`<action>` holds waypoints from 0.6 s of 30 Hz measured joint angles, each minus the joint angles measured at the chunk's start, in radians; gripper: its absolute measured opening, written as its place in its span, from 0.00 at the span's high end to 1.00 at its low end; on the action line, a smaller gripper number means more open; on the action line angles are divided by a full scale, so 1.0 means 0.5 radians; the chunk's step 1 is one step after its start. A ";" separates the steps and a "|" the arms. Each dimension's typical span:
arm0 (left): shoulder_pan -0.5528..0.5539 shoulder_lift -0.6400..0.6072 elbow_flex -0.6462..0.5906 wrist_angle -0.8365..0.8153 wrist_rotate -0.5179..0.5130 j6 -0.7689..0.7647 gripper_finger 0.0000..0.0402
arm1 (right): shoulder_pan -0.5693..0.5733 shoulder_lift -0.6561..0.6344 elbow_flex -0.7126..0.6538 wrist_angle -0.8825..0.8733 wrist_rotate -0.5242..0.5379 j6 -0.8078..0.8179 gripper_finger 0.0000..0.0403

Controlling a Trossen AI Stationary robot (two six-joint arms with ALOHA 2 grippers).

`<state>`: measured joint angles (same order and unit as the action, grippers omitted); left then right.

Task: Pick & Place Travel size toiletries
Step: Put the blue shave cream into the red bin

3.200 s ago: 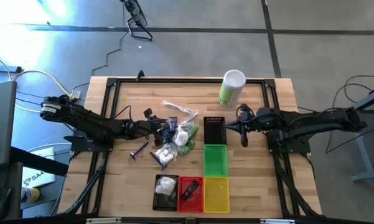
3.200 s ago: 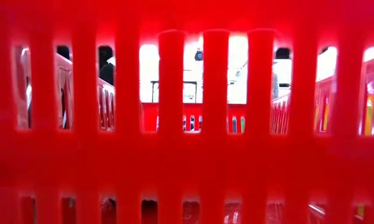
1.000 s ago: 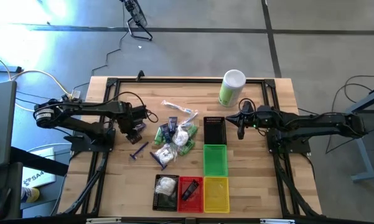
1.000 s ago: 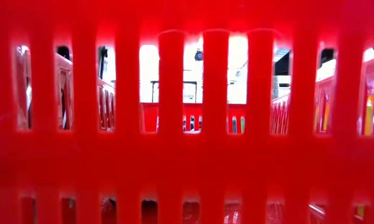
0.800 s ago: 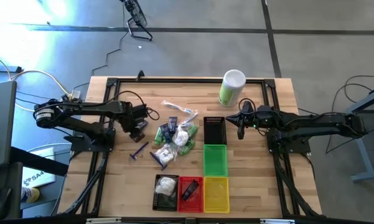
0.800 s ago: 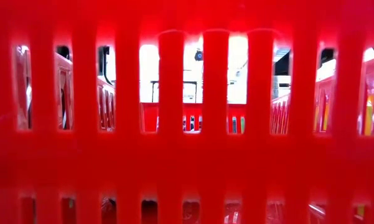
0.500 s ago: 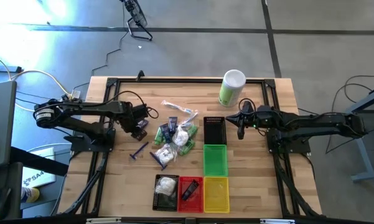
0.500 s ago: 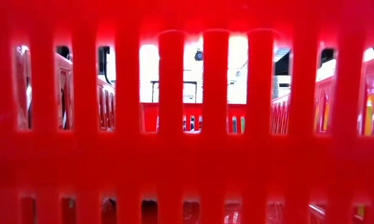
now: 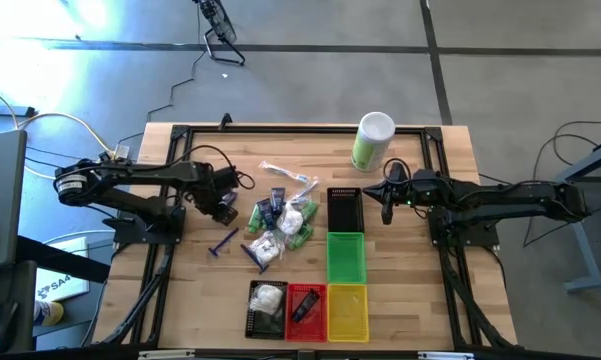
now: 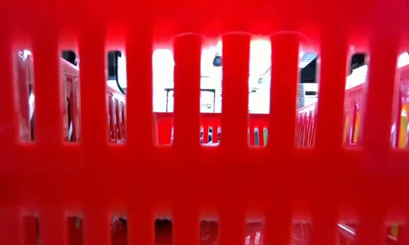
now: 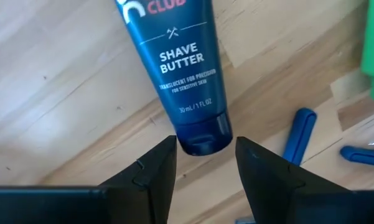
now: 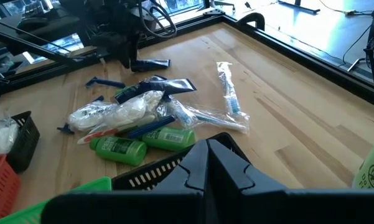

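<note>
A dark blue tube marked "Shave Butter" lies flat on the wooden table, left of the pile of toiletries. My left gripper is open just above it. In the left wrist view its two fingers stand on either side of the tube's cap end; I cannot tell whether they touch it. The pile holds green bottles, white pouches, more dark tubes and a clear-wrapped stick. My right gripper is shut and empty above the table, right of a black basket.
Green, yellow, red and black baskets stand near the front; the last holds a white pouch. A green-and-white canister stands at the back. A blue razor lies nearby. The red basket's wall blocks the low view.
My left gripper has moved down and back toward the table's left, away from the pile. My right arm has shifted a little.
</note>
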<state>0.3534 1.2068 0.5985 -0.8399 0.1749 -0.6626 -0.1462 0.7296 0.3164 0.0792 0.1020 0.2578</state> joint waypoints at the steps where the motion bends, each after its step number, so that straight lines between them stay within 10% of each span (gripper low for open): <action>1: 0.000 0.000 0.009 -0.003 -0.001 -0.002 0.60 | 0.000 0.000 0.000 0.000 0.000 0.000 0.99; 18: 0.000 0.000 0.153 -0.152 -0.105 -0.413 0.60 | 0.000 0.000 0.000 -0.046 -0.001 -0.003 0.99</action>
<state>0.3534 1.2068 0.6750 -0.9161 0.1223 -0.8689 -0.1460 0.7296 0.3164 0.0562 0.1017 0.2562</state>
